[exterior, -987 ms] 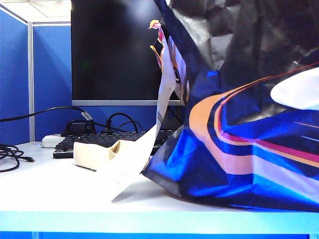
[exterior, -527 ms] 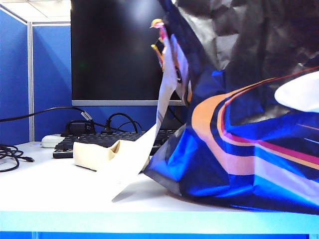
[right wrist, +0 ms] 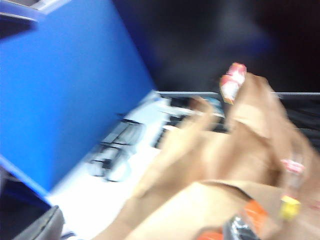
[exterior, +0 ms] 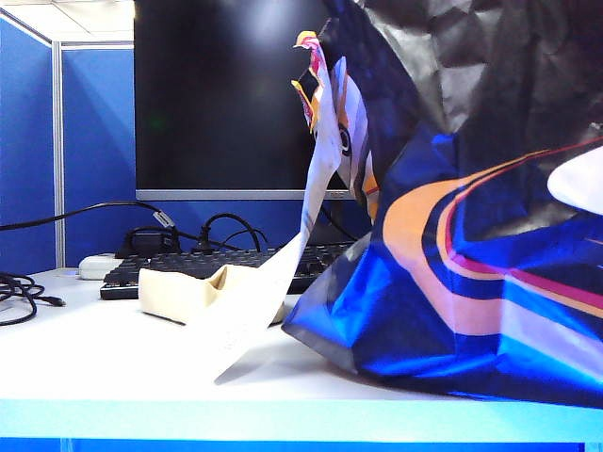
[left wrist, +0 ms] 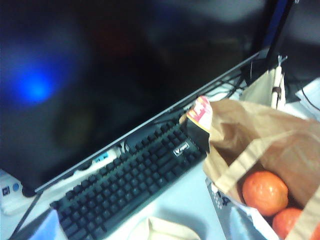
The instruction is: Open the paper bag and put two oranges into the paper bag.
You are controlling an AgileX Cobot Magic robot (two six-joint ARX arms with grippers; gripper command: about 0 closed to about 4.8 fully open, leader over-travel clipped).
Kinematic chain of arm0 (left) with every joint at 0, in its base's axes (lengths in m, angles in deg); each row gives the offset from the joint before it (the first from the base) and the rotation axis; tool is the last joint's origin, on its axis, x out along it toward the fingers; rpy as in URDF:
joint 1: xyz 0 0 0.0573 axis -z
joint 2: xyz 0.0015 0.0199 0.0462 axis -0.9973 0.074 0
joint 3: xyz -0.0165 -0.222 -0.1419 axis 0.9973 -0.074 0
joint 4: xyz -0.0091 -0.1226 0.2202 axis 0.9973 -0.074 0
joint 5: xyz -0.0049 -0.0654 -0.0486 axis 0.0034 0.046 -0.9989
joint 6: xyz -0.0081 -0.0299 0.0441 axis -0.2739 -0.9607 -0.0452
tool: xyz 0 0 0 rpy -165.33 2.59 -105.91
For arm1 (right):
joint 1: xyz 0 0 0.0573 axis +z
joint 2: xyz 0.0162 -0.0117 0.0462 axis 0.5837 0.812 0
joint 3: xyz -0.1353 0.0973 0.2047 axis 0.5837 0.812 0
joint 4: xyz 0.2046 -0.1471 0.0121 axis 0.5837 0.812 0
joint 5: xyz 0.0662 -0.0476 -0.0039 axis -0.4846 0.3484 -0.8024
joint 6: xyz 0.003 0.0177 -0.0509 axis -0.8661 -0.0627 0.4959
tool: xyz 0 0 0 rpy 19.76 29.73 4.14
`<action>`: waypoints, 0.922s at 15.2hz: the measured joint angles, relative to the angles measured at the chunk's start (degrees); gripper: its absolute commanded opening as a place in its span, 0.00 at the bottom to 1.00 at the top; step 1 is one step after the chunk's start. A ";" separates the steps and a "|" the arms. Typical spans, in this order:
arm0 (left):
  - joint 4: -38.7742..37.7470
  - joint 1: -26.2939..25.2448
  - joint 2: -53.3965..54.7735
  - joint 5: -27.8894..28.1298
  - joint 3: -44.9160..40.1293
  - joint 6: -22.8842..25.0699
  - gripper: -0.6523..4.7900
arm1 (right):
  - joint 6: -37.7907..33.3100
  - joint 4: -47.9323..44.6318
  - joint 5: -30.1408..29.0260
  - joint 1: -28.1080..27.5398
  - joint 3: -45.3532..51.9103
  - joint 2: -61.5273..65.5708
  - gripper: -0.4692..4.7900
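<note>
The paper bag (exterior: 471,282), glossy black and blue with orange and pink stripes, fills the right of the exterior view, and a white strip (exterior: 273,301) hangs from its top to the table. In the left wrist view the bag's mouth (left wrist: 235,130) gapes with its brown inside showing. Two oranges (left wrist: 265,192) (left wrist: 287,222) lie inside it. My left gripper (left wrist: 142,232) hovers over the table beside the bag, open, and only two blurred grey fingertips show. My right gripper (right wrist: 148,232) hangs open over the bag's brown paper (right wrist: 215,165), its fingers (right wrist: 40,225) far apart.
A low cream tray (exterior: 179,290) sits on the white table left of the bag. Behind it lie a black keyboard (exterior: 179,268) and cables (exterior: 19,297), with a dark monitor (exterior: 217,94) and a blue partition (exterior: 28,141) at the back.
The bag has slid to the right in the exterior view, and its top flap with the white strip has moved right with it. The cream tray has stayed put.
</note>
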 measured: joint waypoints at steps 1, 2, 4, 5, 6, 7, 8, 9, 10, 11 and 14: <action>-0.42 0.00 -0.04 0.00 0.00 0.00 1.00 | 1.70 0.90 2.21 0.00 0.00 0.00 0.85; -0.57 0.00 -0.09 0.00 0.00 0.00 1.00 | 3.28 1.46 4.44 0.00 0.00 0.00 0.85; -0.59 0.00 -0.13 0.00 0.00 0.00 1.00 | 4.66 1.44 6.71 -0.39 0.00 0.00 0.85; -0.61 0.00 -0.13 0.00 0.00 0.00 1.00 | 4.92 1.62 6.62 -1.53 0.00 0.00 0.91; -0.63 0.00 -0.13 0.00 0.00 0.00 1.00 | 4.98 2.16 6.21 -2.62 0.00 0.00 0.92; -0.76 0.00 -0.13 0.00 0.00 0.00 1.00 | 4.98 2.56 5.35 -3.10 0.00 0.00 0.92; -0.96 0.00 -0.13 0.00 0.00 0.00 1.00 | 5.16 3.10 4.79 -3.43 0.00 -0.04 0.92; -0.96 0.00 -0.13 -0.02 0.00 0.00 1.00 | 5.25 3.80 4.63 -4.31 0.00 -0.22 0.92; -0.96 0.00 -0.15 0.00 0.00 0.00 1.00 | 5.29 4.07 4.72 -4.76 0.00 -0.50 0.92; -0.96 0.00 -0.15 -0.13 0.00 0.00 1.00 | 5.35 4.07 4.68 -4.90 0.00 -0.94 0.96; -0.96 -0.02 -0.17 -1.38 0.00 0.00 1.00 | 5.46 4.24 4.59 -7.34 0.00 -2.16 1.00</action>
